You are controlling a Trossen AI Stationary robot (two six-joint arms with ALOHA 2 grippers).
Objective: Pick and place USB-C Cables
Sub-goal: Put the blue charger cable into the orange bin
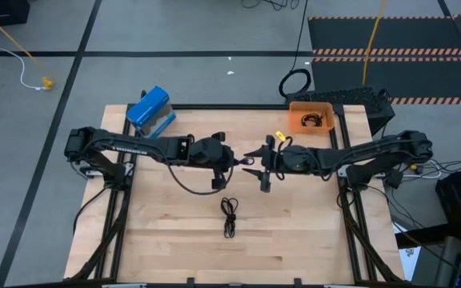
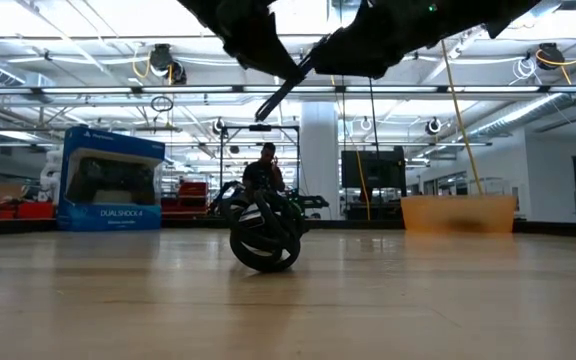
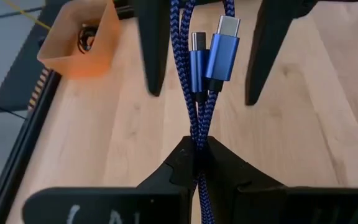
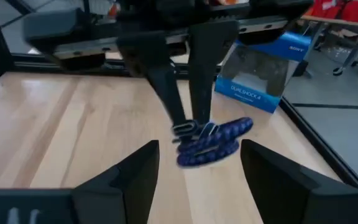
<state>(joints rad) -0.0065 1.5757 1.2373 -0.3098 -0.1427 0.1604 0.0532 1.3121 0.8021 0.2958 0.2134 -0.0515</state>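
Observation:
My left gripper is shut on the purple-blue braided USB-C cable above the table's middle. The cable's two blue plugs stick out past the fingertips. My right gripper faces it, open, one finger on each side of the plug end, touching nothing. The bundle hangs between the two grippers. The long-folded black cable lies flat on the wood nearer the near edge, also showing in the low view. A black coiled cable lies in the orange bin. My left gripper pinches the purple-blue cable's braided strands between its two fingers, several strands together, a little back from the plugs. The fingers come from the table's left, slanting down. The bundle is lifted clear of the table, its plug end pointing at my right gripper.
A blue DualShock box stands at the far left of the table. The orange bin sits at the far right. A large black cable loop lies on the floor beyond the far edge. A person is far off in the room.

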